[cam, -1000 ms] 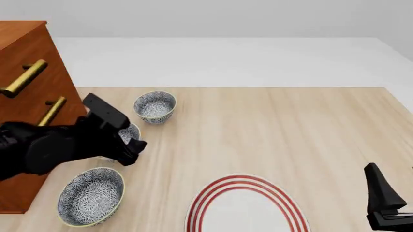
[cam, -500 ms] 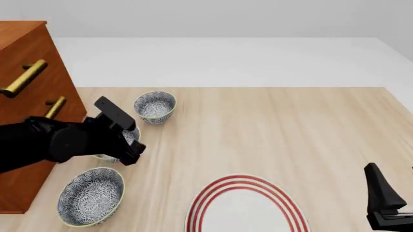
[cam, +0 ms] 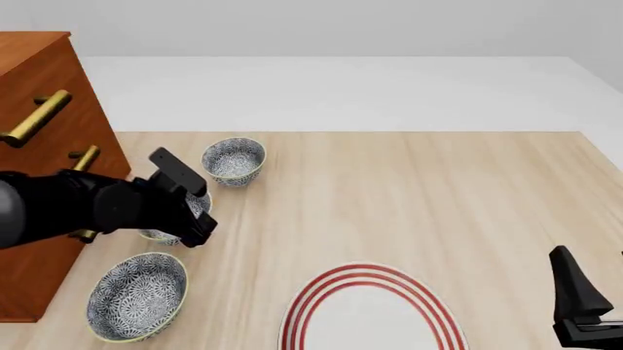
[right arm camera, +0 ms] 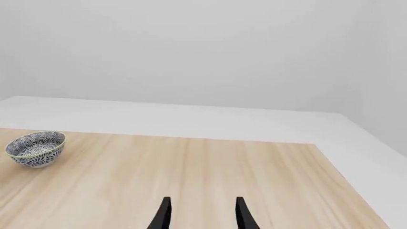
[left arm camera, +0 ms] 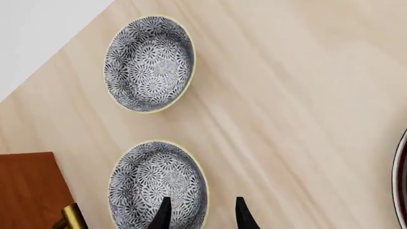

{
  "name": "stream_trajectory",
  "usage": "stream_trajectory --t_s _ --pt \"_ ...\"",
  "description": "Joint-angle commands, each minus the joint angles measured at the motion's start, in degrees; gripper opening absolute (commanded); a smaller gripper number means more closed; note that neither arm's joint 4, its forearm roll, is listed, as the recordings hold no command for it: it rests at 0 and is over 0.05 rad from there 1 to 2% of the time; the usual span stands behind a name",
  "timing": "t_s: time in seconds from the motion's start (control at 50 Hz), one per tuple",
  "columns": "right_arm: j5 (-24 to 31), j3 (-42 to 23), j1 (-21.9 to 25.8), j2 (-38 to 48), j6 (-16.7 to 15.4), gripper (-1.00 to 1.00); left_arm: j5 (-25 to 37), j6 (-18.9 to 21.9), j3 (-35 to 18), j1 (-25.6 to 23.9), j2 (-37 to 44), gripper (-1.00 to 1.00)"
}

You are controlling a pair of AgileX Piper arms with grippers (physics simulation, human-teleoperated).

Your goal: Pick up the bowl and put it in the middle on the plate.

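Three look-alike blue-and-white floral bowls stand at the table's left. The far bowl point(cam: 233, 160) point(left arm camera: 149, 64) and the near bowl point(cam: 136, 295) are in plain sight. My left arm mostly hides the middle bowl point(cam: 156, 235) point(left arm camera: 152, 183) beside the cabinet. My left gripper point(cam: 194, 232) point(left arm camera: 202, 215) is open right over this bowl. One finger is above its inside and the other outside its rim. The white plate point(cam: 370, 321) with red rings lies at the front centre, and its edge point(left arm camera: 401, 181) shows in the left wrist view. My right gripper point(cam: 581, 310) point(right arm camera: 202, 214) is open and holds nothing, at the front right.
A brown wooden cabinet point(cam: 39, 95) point(left arm camera: 25, 191) with brass handles point(cam: 37, 117) stands along the table's left side, close behind the left arm. The pale wooden table point(cam: 419, 197) stretches between the bowls and the right gripper. The far bowl point(right arm camera: 35, 149) shows in the right wrist view.
My left arm has drawn in a little toward the cabinet and its gripper has dipped slightly lower over the middle bowl. The right arm, the bowls and the plate have not moved.
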Motion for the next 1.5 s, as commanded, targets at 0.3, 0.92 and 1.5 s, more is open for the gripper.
stream_trajectory --t_s 0.3,0.92,1.5 --pt "-0.08 0.12 0.01 0.01 0.09 1.00 -2.88 -0.41 1.45 0.48 6.31 1.00" --pt "-0.03 0.08 0.05 0.01 0.09 1.00 -5.74 0.02 0.68 3.08 12.51 1.00" --pt "0.02 -0.05 0.11 0.00 -0.04 1.00 -2.43 2.15 -0.01 1.91 5.92 -1.00"
